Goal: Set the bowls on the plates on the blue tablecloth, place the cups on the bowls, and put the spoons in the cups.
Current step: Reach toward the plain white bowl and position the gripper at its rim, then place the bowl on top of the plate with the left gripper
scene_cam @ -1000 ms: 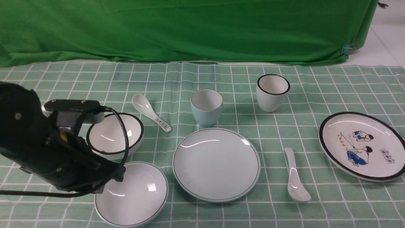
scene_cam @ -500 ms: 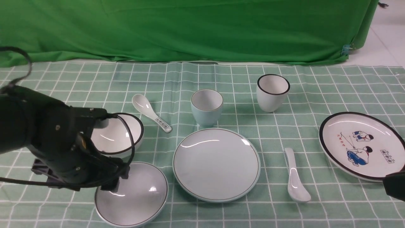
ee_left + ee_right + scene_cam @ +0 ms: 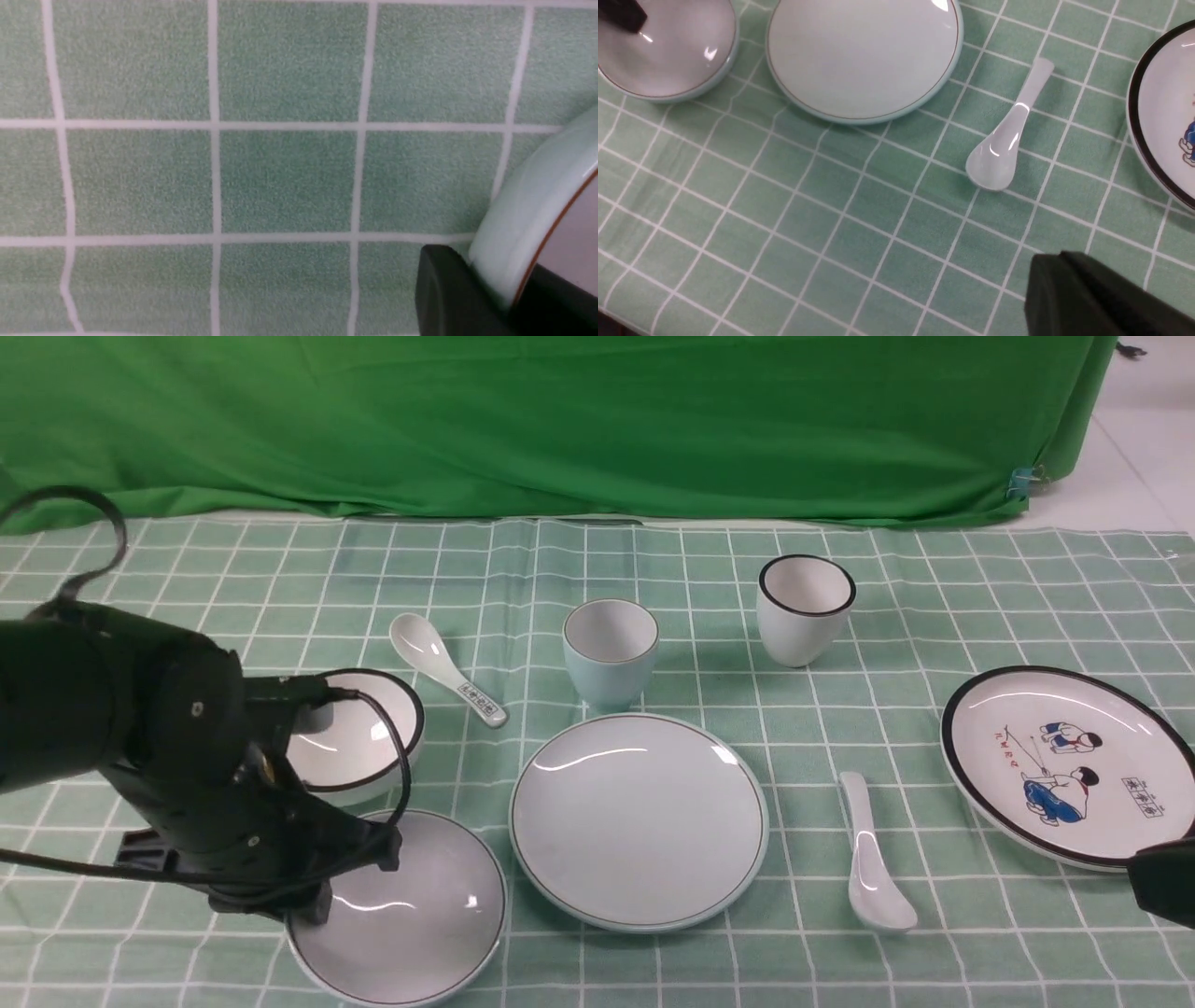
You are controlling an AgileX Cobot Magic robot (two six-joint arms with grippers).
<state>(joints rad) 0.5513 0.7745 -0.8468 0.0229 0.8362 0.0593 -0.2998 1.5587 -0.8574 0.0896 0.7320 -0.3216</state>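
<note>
Currently, the pale blue bowl (image 3: 411, 924) is pinched at its rim by the left gripper (image 3: 504, 284), one fingertip inside and one outside. It is set just beside the plain plate (image 3: 639, 821), on the checked cloth (image 3: 709, 961). The black-rimmed bowl (image 3: 350, 737) is partly hidden (behind the left arm). The right gripper's (image 3: 1083, 289) jaws are pressed together.

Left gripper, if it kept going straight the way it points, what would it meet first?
The left gripper would meet the pale blue bowl, whose wall is already between its fingers. The outer finger would probably reach the tablecloth, though its depth is unclear.
</note>
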